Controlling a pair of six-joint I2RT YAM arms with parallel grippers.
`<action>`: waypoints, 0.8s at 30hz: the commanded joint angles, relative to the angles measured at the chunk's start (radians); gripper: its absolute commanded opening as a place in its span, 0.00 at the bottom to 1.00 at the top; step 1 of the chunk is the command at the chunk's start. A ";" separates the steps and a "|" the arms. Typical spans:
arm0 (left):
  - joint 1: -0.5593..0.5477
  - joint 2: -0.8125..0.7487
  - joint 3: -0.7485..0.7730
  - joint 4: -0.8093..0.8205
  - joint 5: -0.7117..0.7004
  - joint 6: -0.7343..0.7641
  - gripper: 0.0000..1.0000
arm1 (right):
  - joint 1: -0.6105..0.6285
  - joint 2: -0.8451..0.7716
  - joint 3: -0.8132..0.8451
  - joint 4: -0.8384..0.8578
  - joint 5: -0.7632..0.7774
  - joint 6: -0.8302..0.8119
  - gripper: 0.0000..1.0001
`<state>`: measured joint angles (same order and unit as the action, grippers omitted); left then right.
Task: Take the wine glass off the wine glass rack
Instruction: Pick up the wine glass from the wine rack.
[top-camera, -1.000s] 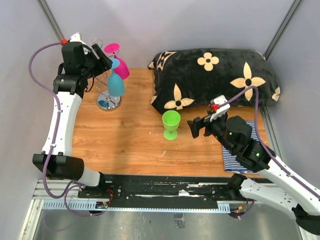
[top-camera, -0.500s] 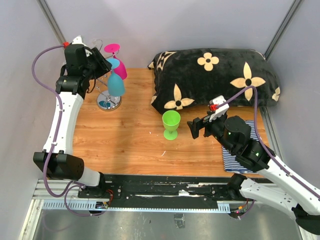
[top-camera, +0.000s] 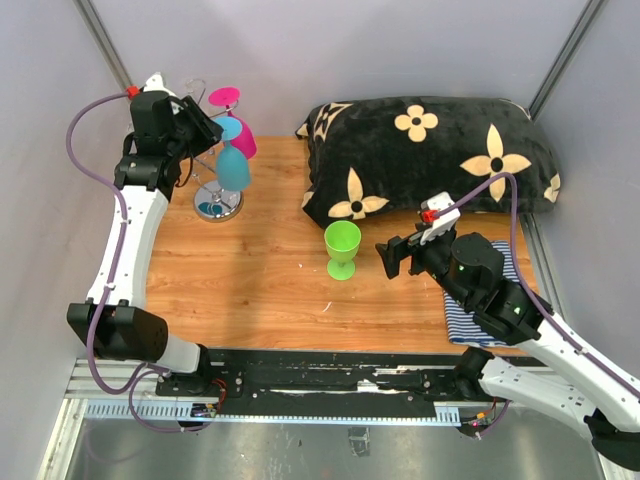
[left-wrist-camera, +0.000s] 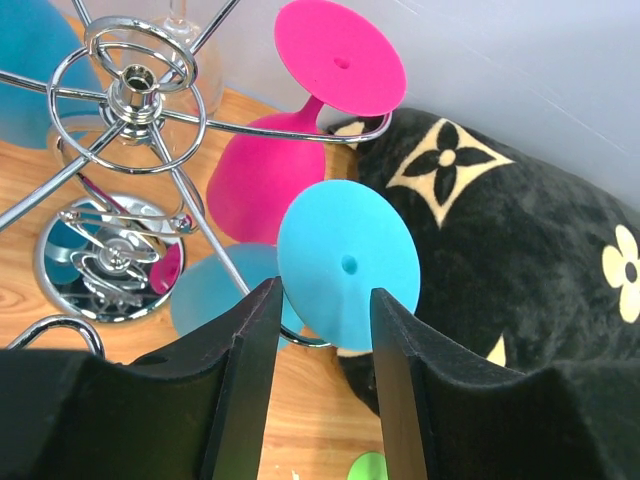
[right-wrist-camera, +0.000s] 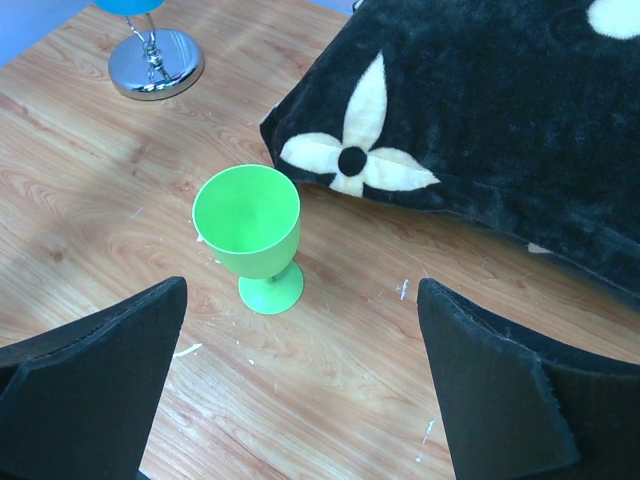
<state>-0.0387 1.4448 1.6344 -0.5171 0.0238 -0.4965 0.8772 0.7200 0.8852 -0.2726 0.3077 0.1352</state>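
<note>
The left hand (left-wrist-camera: 325, 292) stood half closed at the foot of a blue wine glass (left-wrist-camera: 350, 240) hanging on the wine glass rack (left-wrist-camera: 135, 82), its grip unclear, while the right hand (right-wrist-camera: 302, 290) was wide open and empty.

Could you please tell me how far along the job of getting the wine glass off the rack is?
Done: a green glass stands upright on the table. In hand: the left end effector flanks the foot of the blue glass hanging upside down on the rack; a grip is not clear. Left: lifting that glass free; a pink glass hangs beside it. The right end effector is open and empty.
</note>
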 joint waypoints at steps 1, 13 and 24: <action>0.011 -0.032 -0.036 0.032 0.040 -0.029 0.45 | 0.001 -0.019 0.010 -0.020 0.013 0.016 0.98; 0.025 -0.047 -0.081 0.058 0.044 -0.089 0.39 | 0.001 -0.029 0.011 -0.031 0.018 0.026 0.98; 0.039 -0.080 -0.165 0.140 0.080 -0.203 0.31 | 0.002 -0.033 0.008 -0.040 0.023 0.030 0.98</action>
<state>-0.0074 1.3861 1.5028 -0.3885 0.0734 -0.6445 0.8772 0.6991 0.8852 -0.3130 0.3122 0.1535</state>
